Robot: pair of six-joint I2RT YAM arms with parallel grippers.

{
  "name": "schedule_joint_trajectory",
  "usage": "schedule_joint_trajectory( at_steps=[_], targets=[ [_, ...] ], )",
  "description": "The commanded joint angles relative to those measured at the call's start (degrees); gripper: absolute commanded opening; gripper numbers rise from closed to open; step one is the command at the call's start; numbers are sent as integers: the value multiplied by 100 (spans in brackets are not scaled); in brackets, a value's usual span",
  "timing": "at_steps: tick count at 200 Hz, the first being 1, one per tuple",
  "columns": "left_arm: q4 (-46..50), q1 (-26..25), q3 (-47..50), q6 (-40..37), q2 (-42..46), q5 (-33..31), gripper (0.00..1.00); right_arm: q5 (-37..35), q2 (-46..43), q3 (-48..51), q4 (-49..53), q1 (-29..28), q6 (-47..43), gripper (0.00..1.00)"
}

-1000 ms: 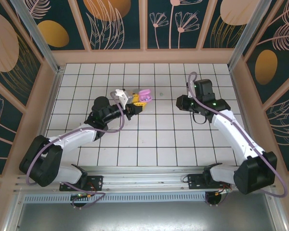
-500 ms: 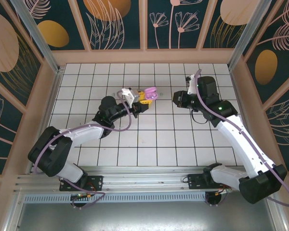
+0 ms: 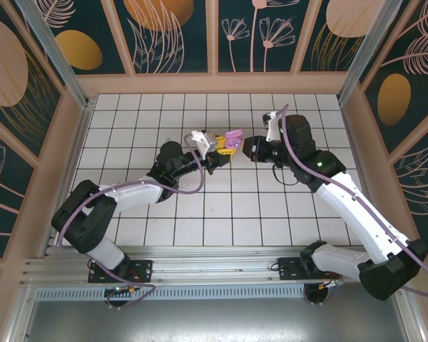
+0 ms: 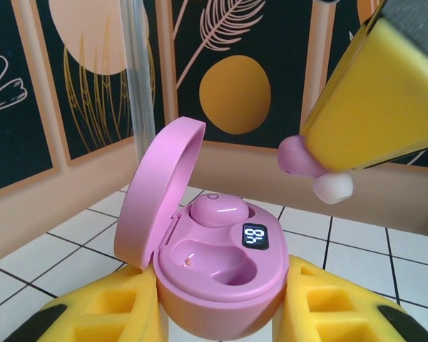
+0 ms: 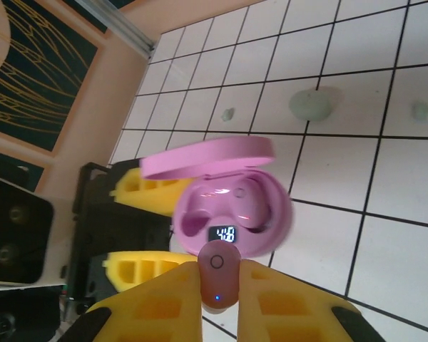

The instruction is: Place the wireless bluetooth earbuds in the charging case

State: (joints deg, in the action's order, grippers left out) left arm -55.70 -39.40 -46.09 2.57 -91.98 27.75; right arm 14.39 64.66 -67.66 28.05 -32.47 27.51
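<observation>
- Holding the open pink charging case off the surface, the left claw is clamped on the lower shell from both sides. The lid stands hinged up to one side.
- The right claw is pinched shut on a pink earbud. In the left wrist view this earbud hangs above and to the right of the case, apart from it, with its pale tip poking out below the yellow pad.
- A seated earbud already fills the far socket. The near socket, beside the lit display, is bare.
- The earbud looks light, hard and glossy, so it is likely slippery and apt to twist or pop out of the soft pads. The present hold on its flat sides seems the right one, as it leaves the tip free to enter the socket.
- The case is a smooth, rounded shell, stiff but easily tipped. Gripping it low, under the rim, keeps both sockets open from above. A push off-centre could probably rock it between the pads, so only gentle pressure seems called for.
- A mint case lies on the surface with two small mint pieces well apart on either side of it, likely the other earbuds. They are too blurred to tell more.
</observation>
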Motion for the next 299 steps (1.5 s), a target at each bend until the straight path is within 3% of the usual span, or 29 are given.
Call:
schedule_joint_trajectory(
  at_steps=[1,80,172,299],
  targets=[
    [-312,-102,-146,-111,-108,-67,4,-103,32,-106,-289,-75,107,15],
    [-222,-162,-225,-147,-135,-142,4,-328,228,-134,-341,-330,127,15],
    [-153,-164,-191,-203,-107,-126,4,-1063,520,-384,-169,-663,-51,15],
    [-141,-158,-76,-231,-12,-127,4,-1274,694,-450,-72,-770,-272,15]
  ],
)
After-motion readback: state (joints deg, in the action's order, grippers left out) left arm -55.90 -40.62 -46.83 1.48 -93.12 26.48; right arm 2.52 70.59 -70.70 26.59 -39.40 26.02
